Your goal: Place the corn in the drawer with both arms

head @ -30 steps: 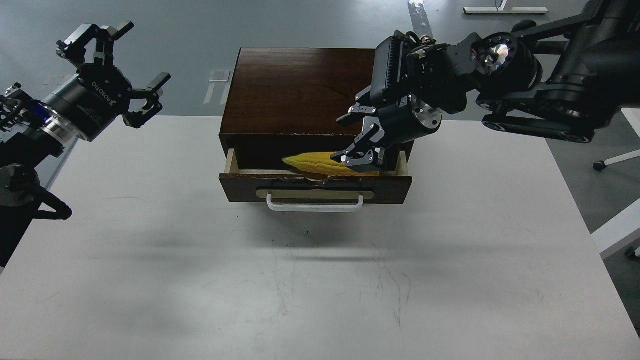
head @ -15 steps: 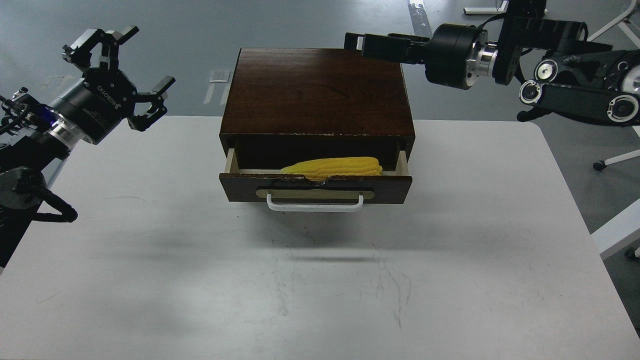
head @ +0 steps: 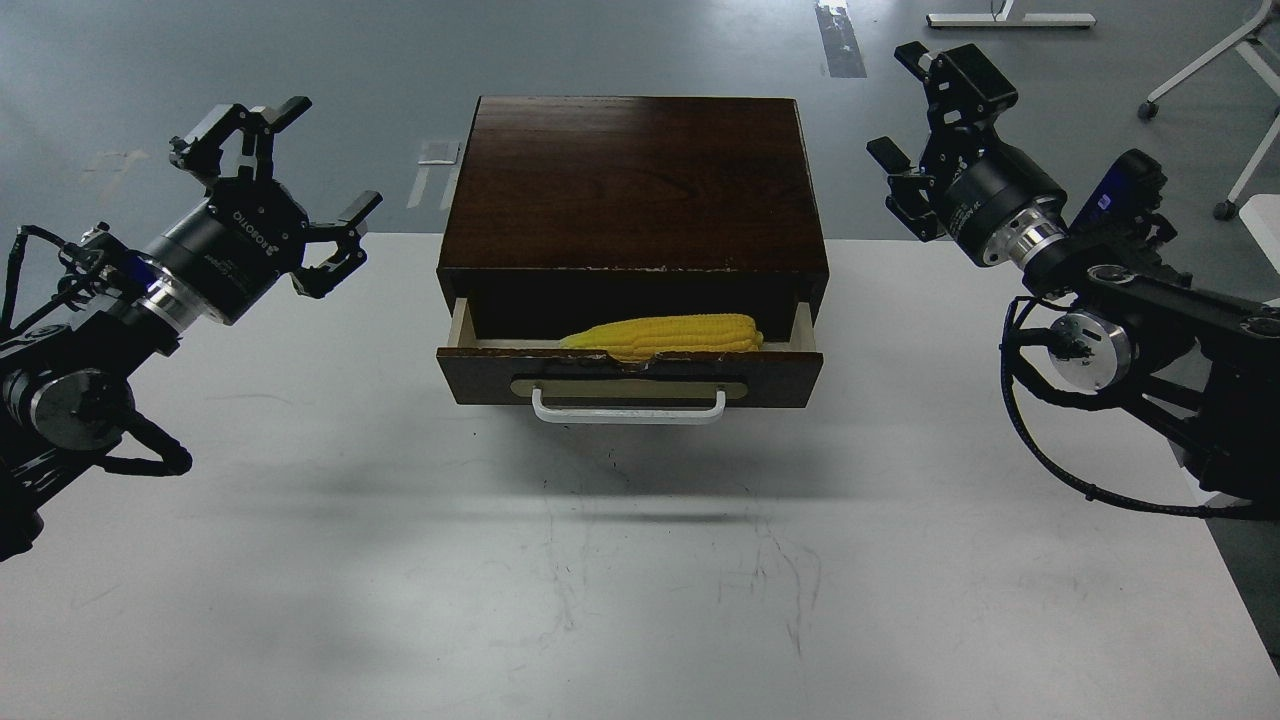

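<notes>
Corn in the open drawer, both claws released.

The corn point(head: 665, 334) lies lengthwise in the drawer point(head: 630, 376), just behind its front; it looks like light, stiff, smooth plastic, so grip mid-cob if you reseat it. It may stand a little proud of the front edge; the view is too shallow to say. Your left claw point(head: 275, 175) and right claw point(head: 925, 130) hang spread and empty, well apart from the cabinet point(head: 630, 180), with bare desk point(head: 640, 580) ahead for pushing at the handle point(head: 628, 410).

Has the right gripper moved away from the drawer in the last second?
Yes. The right gripper has left the corn in the drawer and pulled back right, now open beside the cabinet.
</notes>
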